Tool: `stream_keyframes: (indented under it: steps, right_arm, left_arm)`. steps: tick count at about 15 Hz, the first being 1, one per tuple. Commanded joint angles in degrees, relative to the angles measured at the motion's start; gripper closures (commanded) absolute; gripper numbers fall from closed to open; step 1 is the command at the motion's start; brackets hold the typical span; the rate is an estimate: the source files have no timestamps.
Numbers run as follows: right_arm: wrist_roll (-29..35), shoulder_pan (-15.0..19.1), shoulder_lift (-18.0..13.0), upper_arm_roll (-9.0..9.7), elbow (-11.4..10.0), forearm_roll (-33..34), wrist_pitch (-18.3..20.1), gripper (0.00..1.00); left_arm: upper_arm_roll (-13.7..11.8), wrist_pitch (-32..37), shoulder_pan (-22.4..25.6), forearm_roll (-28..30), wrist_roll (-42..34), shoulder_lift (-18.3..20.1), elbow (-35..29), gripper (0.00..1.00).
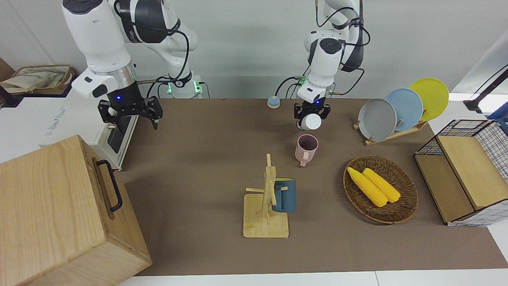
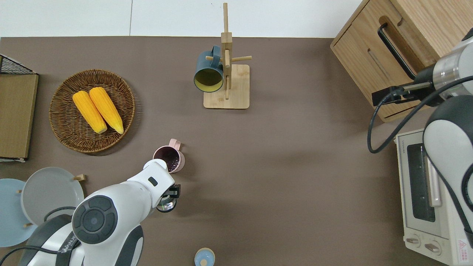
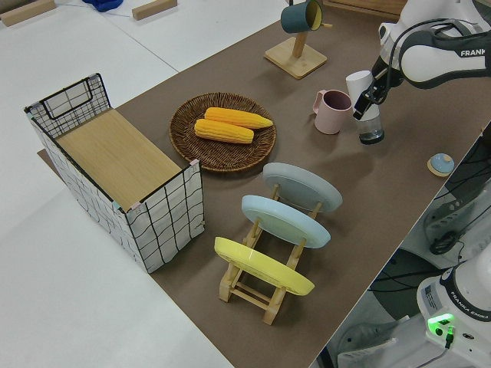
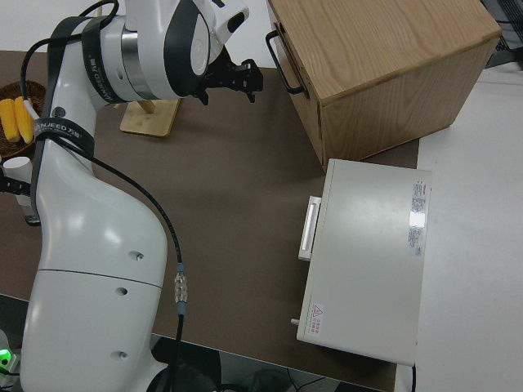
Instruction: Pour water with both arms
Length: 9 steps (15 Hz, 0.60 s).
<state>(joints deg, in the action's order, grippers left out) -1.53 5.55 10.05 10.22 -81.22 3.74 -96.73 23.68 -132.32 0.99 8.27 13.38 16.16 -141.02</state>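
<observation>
We see the left gripper (image 1: 311,112) clamped on a clear bottle with a white top (image 3: 365,107), tilted, with its white end toward the pink mug (image 1: 306,148). The overhead view puts the bottle just beside the mug, on the side nearer the robots. The mug stands upright on the brown table mat (image 1: 206,159), its inside dark; we cannot tell whether it holds liquid. The right gripper (image 1: 132,113) hangs with its fingers spread wide and nothing between them, over the mat near the toaster oven (image 2: 428,192) at the right arm's end of the table. In the wicker basket (image 1: 401,210) lie two corn cobs (image 1: 373,186) side by side. A blue mug (image 2: 209,72) hangs on the wooden mug tree (image 2: 227,79), its yellow inside bare.
</observation>
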Motion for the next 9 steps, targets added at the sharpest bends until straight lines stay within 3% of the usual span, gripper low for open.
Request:
stream_keyframes:
  steps: [1,3,9]
  right_arm:
    - [-1.0,1.0,-0.9,0.68,-0.8,-0.7,-0.4,0.009]
    - [-1.0,1.0,-0.9,0.68,-0.8,-0.7,-0.4,0.009]
    - [-1.0,1.0,-0.9,0.68,-0.8,-0.7,-0.4,0.007]
  left_arm:
    - [-0.6,-1.0,0.1,-0.4,1.0,2.7,-1.2,0.86]
    - [-1.1,-0.7,1.5,-0.4,0.9,2.7,-1.1,0.86]
    - [-1.3,-0.9,12.4,-1.0,-0.8,2.7,1.3,0.86]
